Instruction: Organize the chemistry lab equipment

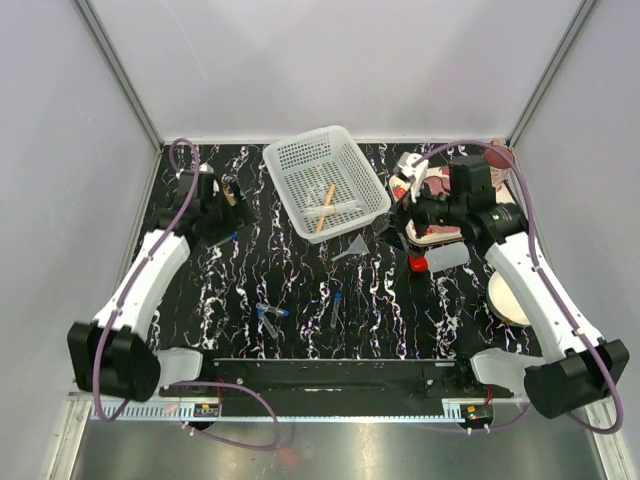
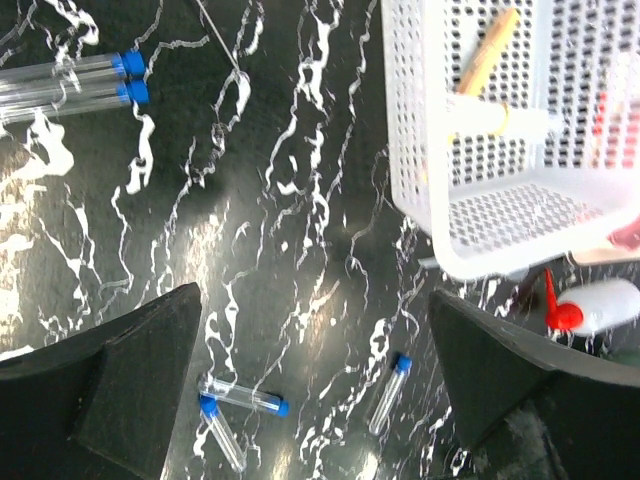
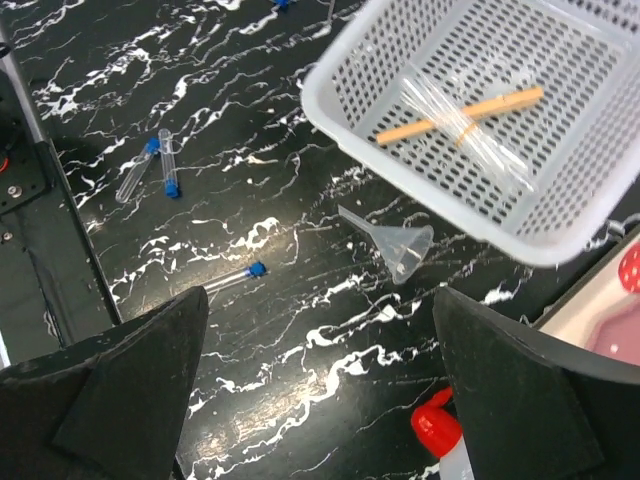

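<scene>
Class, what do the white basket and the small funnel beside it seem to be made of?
White basket: probably moulded plastic, matte, with a regular grid of holes. Funnel: clear glossy plastic, perhaps glass; the marbled tabletop shows through it.

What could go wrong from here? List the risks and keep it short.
1. The clear funnel lies on its side close to the basket. The open right gripper could knock it away rather than grip it.
2. The blue-capped tubes lie flat on the table and could roll when pinched.
</scene>
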{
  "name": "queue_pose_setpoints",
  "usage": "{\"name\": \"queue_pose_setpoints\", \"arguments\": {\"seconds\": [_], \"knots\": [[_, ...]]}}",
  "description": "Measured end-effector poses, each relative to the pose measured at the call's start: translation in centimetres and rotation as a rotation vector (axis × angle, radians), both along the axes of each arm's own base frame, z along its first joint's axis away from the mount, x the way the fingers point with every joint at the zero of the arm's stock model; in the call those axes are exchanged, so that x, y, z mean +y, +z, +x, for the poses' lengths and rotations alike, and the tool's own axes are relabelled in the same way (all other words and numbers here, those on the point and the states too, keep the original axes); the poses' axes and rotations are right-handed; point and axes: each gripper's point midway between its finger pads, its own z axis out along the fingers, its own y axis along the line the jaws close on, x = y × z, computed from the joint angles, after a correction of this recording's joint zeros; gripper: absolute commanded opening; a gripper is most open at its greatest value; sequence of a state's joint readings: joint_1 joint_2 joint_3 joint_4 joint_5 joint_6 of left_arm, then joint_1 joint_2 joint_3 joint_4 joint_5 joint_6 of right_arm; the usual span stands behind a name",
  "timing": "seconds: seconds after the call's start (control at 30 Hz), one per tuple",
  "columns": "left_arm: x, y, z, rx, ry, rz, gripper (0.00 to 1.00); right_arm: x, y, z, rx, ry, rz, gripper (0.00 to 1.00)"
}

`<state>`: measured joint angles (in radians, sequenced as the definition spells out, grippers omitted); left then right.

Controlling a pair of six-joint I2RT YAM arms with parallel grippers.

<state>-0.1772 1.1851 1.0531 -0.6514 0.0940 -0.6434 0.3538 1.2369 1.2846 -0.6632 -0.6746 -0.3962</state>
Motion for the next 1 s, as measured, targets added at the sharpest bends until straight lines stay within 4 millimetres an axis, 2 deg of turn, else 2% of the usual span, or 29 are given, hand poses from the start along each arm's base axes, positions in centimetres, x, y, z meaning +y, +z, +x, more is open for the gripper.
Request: {"name": "queue_pose_setpoints", "arguments": {"seconds": [0.1,0.27,0.33,0.4,0.53,0.57,0.8,0.9,1.0], "knots": [[0.7,-1.1,2.5,0.057,0.037,0.027,0.99,-2.0,-1.5,0.3,0.015,-0.059,0.029,1.0],[2.4,-3.7,7.1,0.139,0.091,0.098,0.96,-4.7,-7.0,-0.2,0.166,-0.15,0.074,1.0],[3.2,-5.2,9.4,0.172,0.103,0.132,0.94,-5.4,-7.9,-0.5,0.204,-0.171,0.09,1.0],[4.0,-6.8,11.4,0.202,0.116,0.144,0.93,-5.6,-7.8,-0.5,0.202,-0.179,0.105,1.0],[5.5,-10.1,13.5,0.269,0.136,0.162,0.85,-5.8,-6.9,-0.1,0.163,-0.173,0.132,1.0],[5.9,-10.8,14.0,0.287,0.142,0.164,0.8,-5.8,-6.8,0.0,0.159,-0.17,0.137,1.0],[6.4,-13.2,17.5,0.321,0.167,0.159,0.64,-5.9,-6.6,0.2,0.149,-0.172,0.14,1.0],[6.3,-14.3,18.4,0.335,0.177,0.153,0.61,-5.9,-6.6,0.2,0.149,-0.172,0.14,1.0],[6.3,-15.4,18.5,0.365,0.181,0.154,0.52,-5.9,-6.6,0.2,0.149,-0.172,0.14,1.0]]}}
